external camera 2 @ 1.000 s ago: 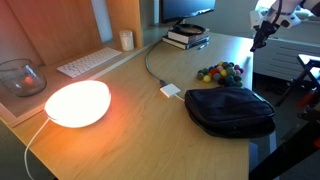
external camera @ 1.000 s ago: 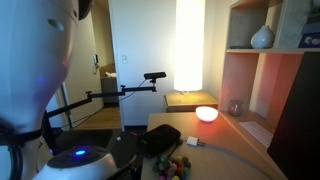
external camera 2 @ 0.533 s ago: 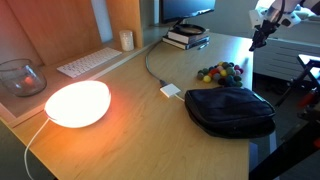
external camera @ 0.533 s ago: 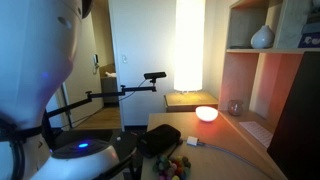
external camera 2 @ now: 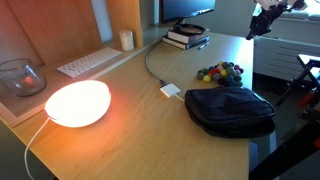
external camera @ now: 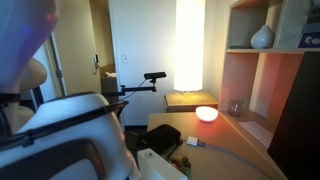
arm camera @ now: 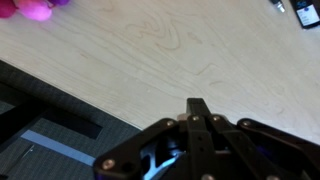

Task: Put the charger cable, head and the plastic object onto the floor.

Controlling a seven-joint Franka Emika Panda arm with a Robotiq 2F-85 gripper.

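The white charger head (external camera 2: 170, 90) lies mid-desk, next to a black pouch (external camera 2: 230, 110). Its thin cable (external camera 2: 149, 62) runs toward the back of the desk. The plastic object, a cluster of coloured balls (external camera 2: 220, 72), sits beyond the pouch. Head (external camera: 190, 141) and cable (external camera: 232, 156) also show in the exterior view that my arm partly blocks. My gripper (external camera 2: 254, 27) hangs above the desk's far edge, away from all of them. In the wrist view its fingers (arm camera: 198, 104) are shut and empty over bare wood, with pink and purple balls (arm camera: 30, 8) at the top left corner.
A glowing lamp (external camera 2: 78, 102), a glass bowl (external camera 2: 20, 76), a keyboard (external camera 2: 88, 62), books (external camera 2: 186, 38) and a monitor stand are on the desk. My arm's white body (external camera: 60, 130) fills the left of an exterior view. The desk edge and dark floor (arm camera: 40, 120) show below the gripper.
My gripper has risen slightly above the desk's far edge. My arm has swung across one exterior view and now covers more of it. The objects have not moved.
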